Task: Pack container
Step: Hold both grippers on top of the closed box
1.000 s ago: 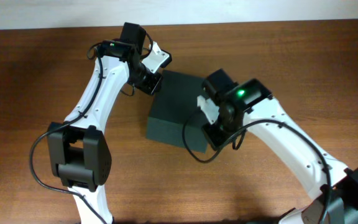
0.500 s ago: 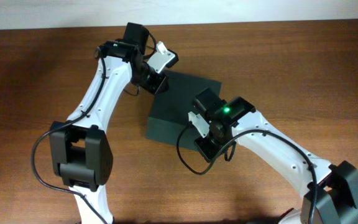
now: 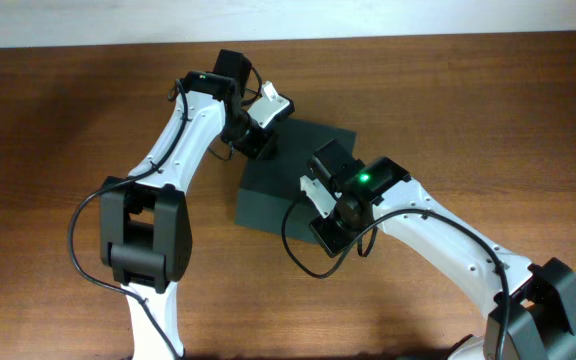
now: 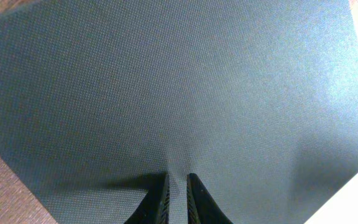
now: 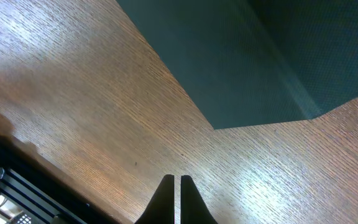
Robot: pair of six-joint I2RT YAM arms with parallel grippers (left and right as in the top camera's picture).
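A dark green-black matte square cardboard box (image 3: 268, 190) sat closed mid-table. The left gripper (image 4: 176, 185), jaws pinched together and empty, hung directly over its lid; the right gripper (image 5: 174, 185), likewise clenched, pointed at brown wooden table (image 5: 73, 93) just beside the box's near edge

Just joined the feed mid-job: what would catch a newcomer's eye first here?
The dark green-black matte square cardboard box sits in the middle of the brown wooden table, apparently closed. The left end effector, shut, is at the box's top near the far corner. The right end effector, also shut, points at bare wood beside the box's near edge.
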